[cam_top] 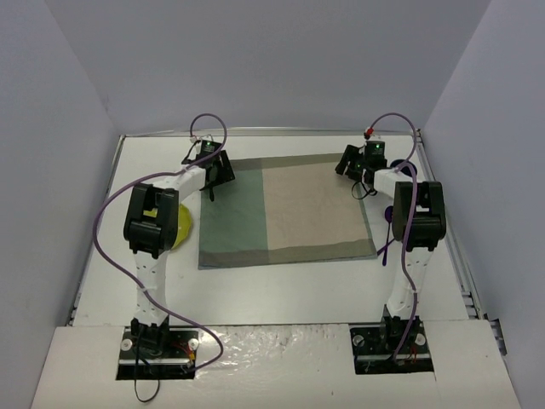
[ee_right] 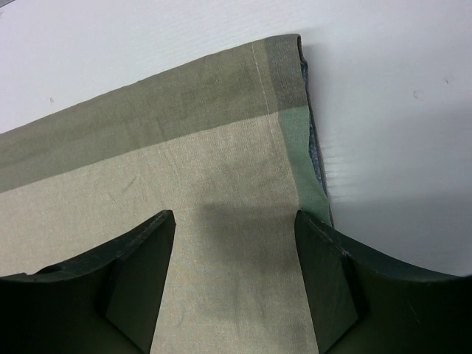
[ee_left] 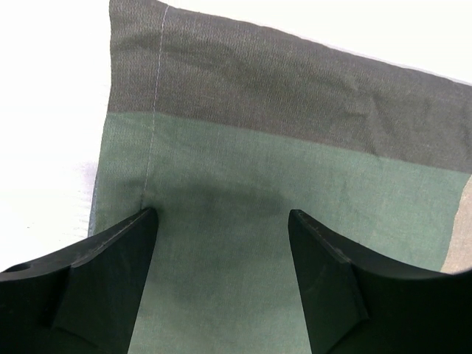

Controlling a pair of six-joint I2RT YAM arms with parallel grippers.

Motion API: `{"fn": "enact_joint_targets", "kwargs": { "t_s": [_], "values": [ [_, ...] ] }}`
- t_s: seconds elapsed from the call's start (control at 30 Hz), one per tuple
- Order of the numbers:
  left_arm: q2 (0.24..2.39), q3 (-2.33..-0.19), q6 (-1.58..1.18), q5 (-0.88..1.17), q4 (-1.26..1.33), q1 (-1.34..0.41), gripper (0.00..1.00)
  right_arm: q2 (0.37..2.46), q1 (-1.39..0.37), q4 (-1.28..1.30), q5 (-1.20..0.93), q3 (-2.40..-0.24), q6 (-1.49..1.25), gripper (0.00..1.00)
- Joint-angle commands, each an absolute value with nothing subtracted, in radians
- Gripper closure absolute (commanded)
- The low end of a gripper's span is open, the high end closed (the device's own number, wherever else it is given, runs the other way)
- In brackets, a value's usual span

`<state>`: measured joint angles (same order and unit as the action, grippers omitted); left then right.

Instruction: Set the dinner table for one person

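Presently the left gripper (ee_left: 221, 217) and right gripper (ee_right: 236, 217) hang spread, empty, over the far corners of the green-and-beige cloth mat (cam_top: 285, 209) on the large white tabletop (cam_top: 281, 281) — a yellow round object (cam_top: 180, 228) lies by the left edge, nearer the left arm.

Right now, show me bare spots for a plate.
Free: the mat centre and the table strip between it and arm bases. Crowded: yellow object left of mat, purple utensil right, left gripper and right gripper over its far corners.

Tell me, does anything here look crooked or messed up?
Hardly. The cloth mat lies flat and roughly square on the dinner table. Only its far right corner looks slightly off: a bluish underside peeks out along that edge.
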<state>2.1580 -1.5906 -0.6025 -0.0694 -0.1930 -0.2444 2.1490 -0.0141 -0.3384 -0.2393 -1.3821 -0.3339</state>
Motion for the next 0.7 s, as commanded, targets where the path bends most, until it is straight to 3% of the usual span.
{"fn": "enact_joint_targets", "kwargs": {
  "t_s": [0.0,0.67],
  "values": [
    [2.178,-1.640,-0.596,-0.087,-0.249,-0.209,0.30,2.144,-0.005,-0.278,-0.243,-1.402,-0.337,0.37],
    [2.287,-1.776,-0.558,-0.055,-0.305,-0.187,0.29,2.094,-0.005,-0.227,-0.193,-1.305,-0.430,0.37]
  ]
}}
